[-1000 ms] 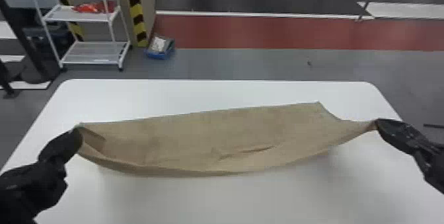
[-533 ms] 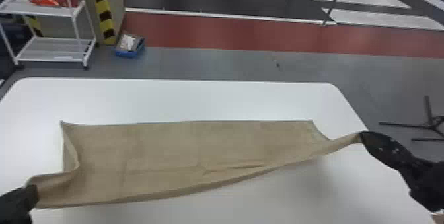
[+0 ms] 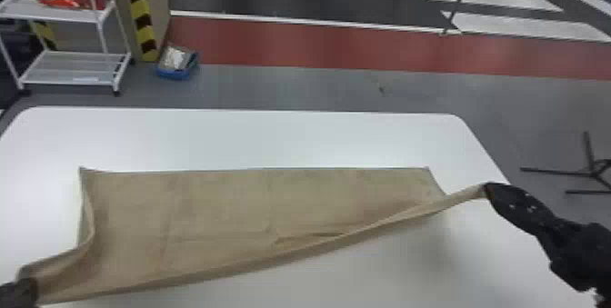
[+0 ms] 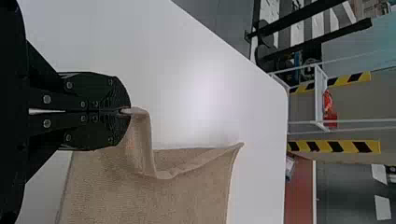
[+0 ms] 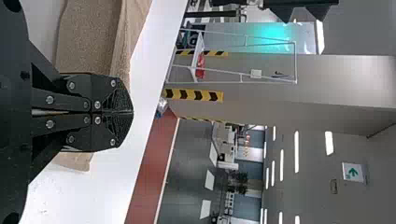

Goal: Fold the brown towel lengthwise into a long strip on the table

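Observation:
The brown towel lies spread as a wide band across the table, its far edge nearly straight and its near edge lifted toward both ends. At the lower left corner of the head view, my left gripper has the towel's near left end. My right gripper pinches the stretched right end above the table's right side. In the left wrist view the left gripper is shut on a fold of towel. The right gripper is shut in its wrist view, with towel passing behind it.
The white table has its far edge beyond the towel. On the floor behind stand a white shelf rack and a blue box. A black stand's legs are on the floor to the right.
The head view has turned rightward. My left gripper has come nearer the robot with its end of the towel, and the towel's far left corner now shows on the table. The right gripper keeps its hold.

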### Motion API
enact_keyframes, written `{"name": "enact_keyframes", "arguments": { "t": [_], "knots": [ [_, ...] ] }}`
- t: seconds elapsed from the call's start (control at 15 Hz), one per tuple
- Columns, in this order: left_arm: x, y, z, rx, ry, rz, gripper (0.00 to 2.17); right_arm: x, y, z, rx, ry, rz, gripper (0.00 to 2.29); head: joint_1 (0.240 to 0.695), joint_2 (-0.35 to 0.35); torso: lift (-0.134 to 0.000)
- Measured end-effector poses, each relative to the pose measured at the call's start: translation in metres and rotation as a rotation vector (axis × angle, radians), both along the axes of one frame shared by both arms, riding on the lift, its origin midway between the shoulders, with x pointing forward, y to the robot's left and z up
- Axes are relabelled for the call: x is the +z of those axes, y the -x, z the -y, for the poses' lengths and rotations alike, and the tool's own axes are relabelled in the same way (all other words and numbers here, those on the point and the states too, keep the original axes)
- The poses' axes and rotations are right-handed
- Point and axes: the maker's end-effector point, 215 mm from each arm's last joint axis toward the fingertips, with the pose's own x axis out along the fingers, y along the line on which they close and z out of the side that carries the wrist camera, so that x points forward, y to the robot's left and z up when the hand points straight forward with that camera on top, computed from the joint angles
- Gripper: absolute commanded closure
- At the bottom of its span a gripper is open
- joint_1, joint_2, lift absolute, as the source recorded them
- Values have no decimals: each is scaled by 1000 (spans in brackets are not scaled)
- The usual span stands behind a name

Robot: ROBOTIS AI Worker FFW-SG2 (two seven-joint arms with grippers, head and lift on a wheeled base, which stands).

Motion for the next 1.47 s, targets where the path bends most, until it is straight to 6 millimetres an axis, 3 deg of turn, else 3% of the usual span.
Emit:
{"name": "enact_keyframes", "arguments": {
  "t": [0.4, 0.53, 0.73, 1.0, 1.2, 1.47],
  "knots": [
    [-16, -2, -2, 26, 30, -18, 1791, 3, 3, -11, 14, -6, 14, 1420, 695, -114, -117],
    [-13, -13, -8, 42, 70, 23, 1791, 5, 7, -12, 19, -3, 19, 1420, 695, -103, -117],
    [31, -54, -9, 47, 201, 266, 1791, 7, 8, -13, 17, 2, 31, 1420, 695, -93, -117],
    [66, -65, -39, 144, 194, 434, 1791, 6, 7, -18, 21, -1, 34, 1420, 695, -52, -117],
    [47, -50, -64, 266, 190, 411, 1791, 1, 9, -25, 31, 3, 33, 1420, 695, 5, -117],
    [4, -31, -58, 224, 210, 241, 1784, -2, 9, -28, 33, 2, 29, 1420, 695, 3, -117]
  ]
}}
